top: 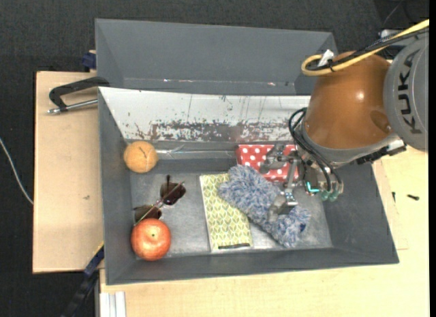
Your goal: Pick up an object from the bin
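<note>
The pincer [286, 202] is seen low in the right half of the bin [112, 206], beneath the arm's orange cover [347, 108]. It is set down against a crumpled blue fuzzy cloth [253, 198]. Whether the pincer is released or clenched cannot be told, and no thing can be made out as grasped. The cloth is spread slantwise from the middle of the bin floor towards the near right corner. Its left edge is draped over a green patterned card [221, 223], which lies flat. Just behind the cloth, a red box with white dots [257, 157] is placed against the far wall and is partly hidden by the pincer's body. In the left half, well apart from the pincer, an orange fruit [139, 157] is found near the far wall. A red apple [150, 239] is found in the near left corner. A pair of sunglasses [165, 198] is laid between the two and reaches down to just beside the apple.
</note>
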